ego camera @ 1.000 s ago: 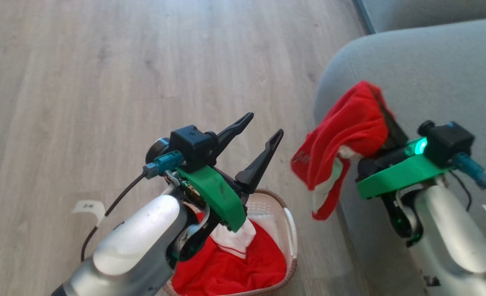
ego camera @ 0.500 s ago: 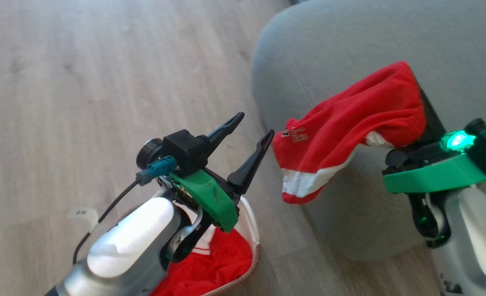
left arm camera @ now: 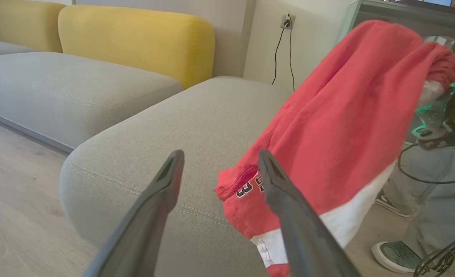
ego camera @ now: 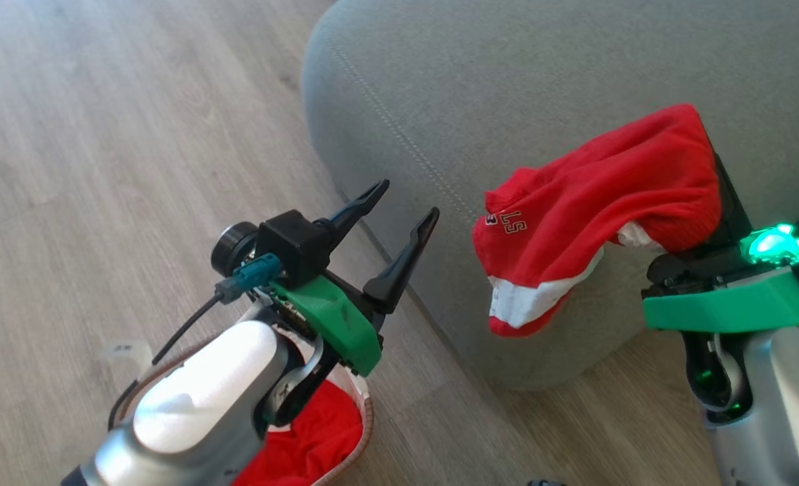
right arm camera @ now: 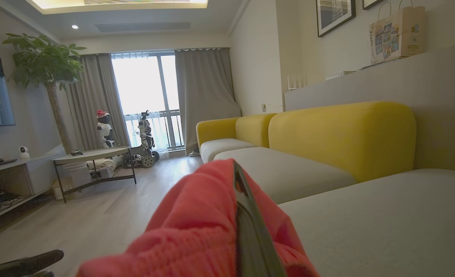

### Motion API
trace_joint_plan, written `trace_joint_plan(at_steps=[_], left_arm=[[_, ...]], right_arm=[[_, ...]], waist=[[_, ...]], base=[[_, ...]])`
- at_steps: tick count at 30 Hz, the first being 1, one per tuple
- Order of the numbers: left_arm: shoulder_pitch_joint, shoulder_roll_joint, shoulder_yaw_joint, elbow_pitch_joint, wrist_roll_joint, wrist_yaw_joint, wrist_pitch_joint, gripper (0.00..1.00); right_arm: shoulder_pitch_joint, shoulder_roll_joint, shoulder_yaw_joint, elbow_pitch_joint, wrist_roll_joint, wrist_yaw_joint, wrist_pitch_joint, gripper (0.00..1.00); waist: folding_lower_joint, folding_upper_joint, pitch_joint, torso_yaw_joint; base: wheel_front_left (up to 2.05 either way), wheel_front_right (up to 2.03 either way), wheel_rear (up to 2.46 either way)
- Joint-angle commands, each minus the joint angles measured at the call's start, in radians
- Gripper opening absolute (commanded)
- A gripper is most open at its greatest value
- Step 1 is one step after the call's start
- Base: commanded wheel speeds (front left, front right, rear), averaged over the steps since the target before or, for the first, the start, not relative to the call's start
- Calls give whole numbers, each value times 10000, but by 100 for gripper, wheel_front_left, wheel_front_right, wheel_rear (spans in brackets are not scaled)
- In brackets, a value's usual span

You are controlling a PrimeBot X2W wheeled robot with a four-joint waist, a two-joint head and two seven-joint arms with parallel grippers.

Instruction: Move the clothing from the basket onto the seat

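We have turned our head toward the seat, so the basket has slid into the lower left corner, and our right gripper has swung the clothing from the seat's edge to hang wholly against its cushion, lettering now showing.

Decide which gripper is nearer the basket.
Left. The left gripper is held open nearly level, its fingers past the basket; the right gripper is farther off, over the seat, shut on the red garment.

Bright daylight from the window — slight blur, warped edges
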Motion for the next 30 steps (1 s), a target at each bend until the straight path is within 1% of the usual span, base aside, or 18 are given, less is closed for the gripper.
trace_joint_plan(at_steps=[1, 8, 11, 15, 21, 30], left_arm=[[-688, 255, 435, -282, 120, 34, -80, 100], [-827, 283, 374, -108, 237, -31, -199, 100], [-885, 322, 352, -79, 293, -29, -215, 100], [-1035, 316, 290, -108, 340, -58, -128, 100], [-1412, 342, 226, -203, 456, -127, 57, 100], [-2199, 537, 164, -594, 770, -228, 478, 100]], right_arm=[[-123, 31, 77, -471, 97, 71, -65, 0], [-421, -104, 80, -575, 151, 71, -65, 0], [-1010, -375, 308, -488, 149, 71, -65, 0], [-2066, -842, 514, -81, 304, 71, -65, 0], [-3905, -1720, 619, 1108, 722, 71, -65, 0], [-6255, -2846, -58, 3374, 1354, 71, -65, 0]], waist=[[0, -1, 119, -130], [0, -1, 363, -145], [0, -1, 544, -122], [0, -1, 894, 72], [0, -1, 1697, 539], [0, -1, 3243, 1293]], base=[[0, 0, 0], [0, 0, 0], [0, 0, 0], [0, 0, 0], [0, 0, 0], [0, 0, 0]])
